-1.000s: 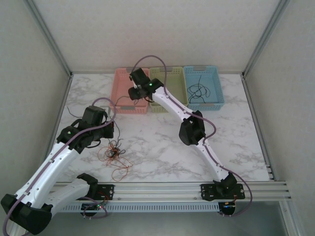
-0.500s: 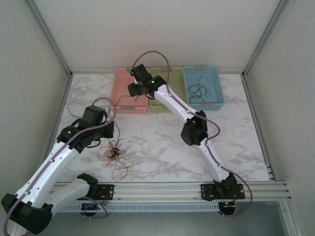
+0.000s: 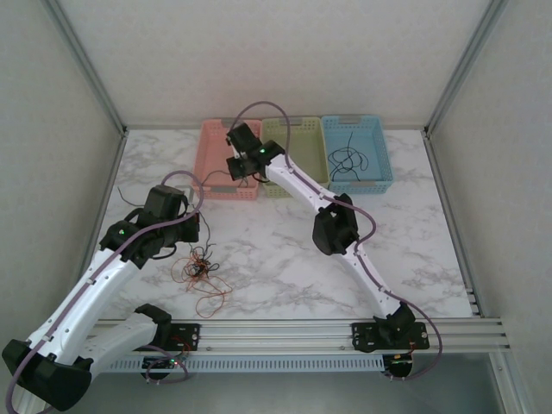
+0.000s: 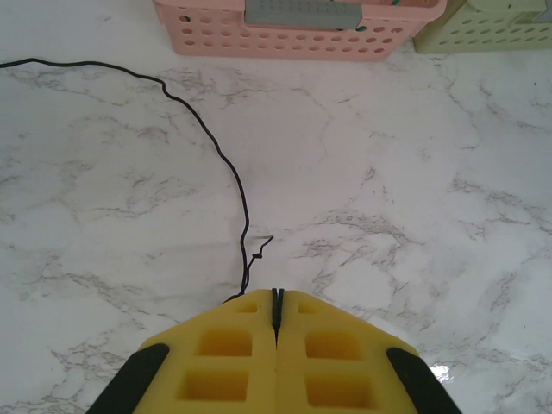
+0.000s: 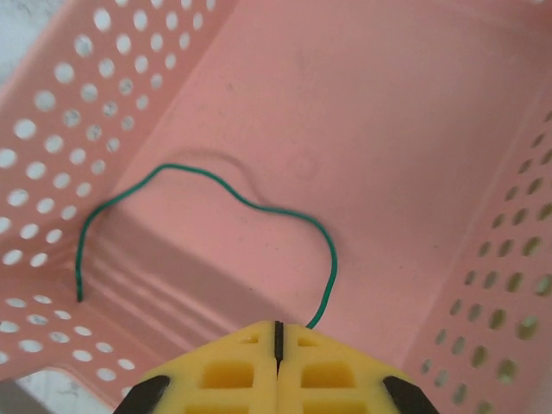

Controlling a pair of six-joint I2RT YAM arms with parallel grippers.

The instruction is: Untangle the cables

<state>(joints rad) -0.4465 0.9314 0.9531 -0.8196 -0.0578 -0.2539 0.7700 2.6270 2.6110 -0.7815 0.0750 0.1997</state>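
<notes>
Clenched: left gripper (image 4: 276, 297), right gripper (image 5: 277, 329); grip unclear. Risk: right drags green wire (image 5: 259, 207) out of pink basket (image 5: 414, 103) if snagged.

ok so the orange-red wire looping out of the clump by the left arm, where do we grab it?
Probably its big near-side loop, pinched from straight above. That loop lies flat on the table, clear of the clump, so a pinch likely catches one strand only.
</notes>
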